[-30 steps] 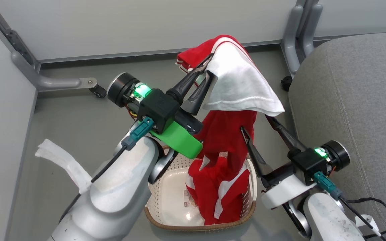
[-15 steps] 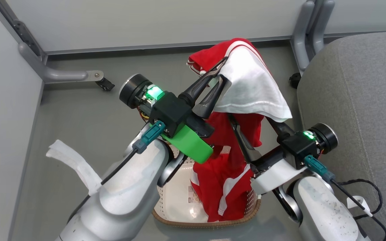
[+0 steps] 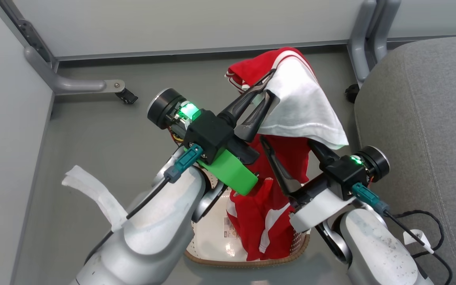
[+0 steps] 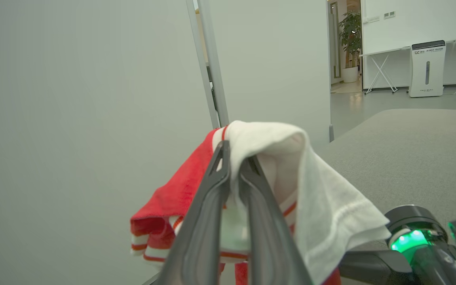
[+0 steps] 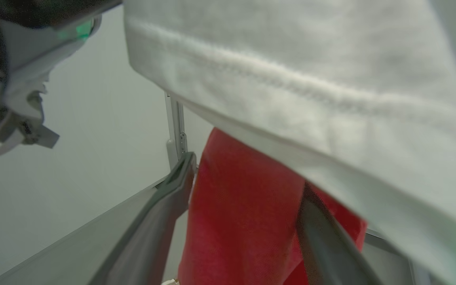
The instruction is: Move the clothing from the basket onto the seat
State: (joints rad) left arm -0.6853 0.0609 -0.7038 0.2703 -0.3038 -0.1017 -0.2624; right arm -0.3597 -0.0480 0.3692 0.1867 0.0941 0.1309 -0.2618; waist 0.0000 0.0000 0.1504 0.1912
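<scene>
My left gripper (image 3: 268,88) is shut on the clothing (image 3: 299,107), a red garment with a broad white panel, and holds it high above the basket (image 3: 247,262). The white panel (image 4: 323,198) drapes over the left fingers (image 4: 212,206). Red fabric with white stripes (image 3: 265,221) hangs from there down into the basket; I cannot tell whether it is one garment or two. My right gripper (image 3: 287,142) is open, and the hanging red cloth (image 5: 244,206) lies between its two fingers (image 5: 172,190). The grey seat (image 3: 422,111) is at the right.
Grey partition walls with metal legs (image 3: 73,84) close off the far side and the left. A black cable (image 3: 434,241) with a white tag lies on the seat's near edge. A white cloth strip (image 3: 93,194) hangs from my left forearm. Grey floor surrounds the basket.
The head camera has shifted a little. My right gripper has risen and moved left around the hanging red cloth. The left gripper keeps its hold and has drifted slightly right.
</scene>
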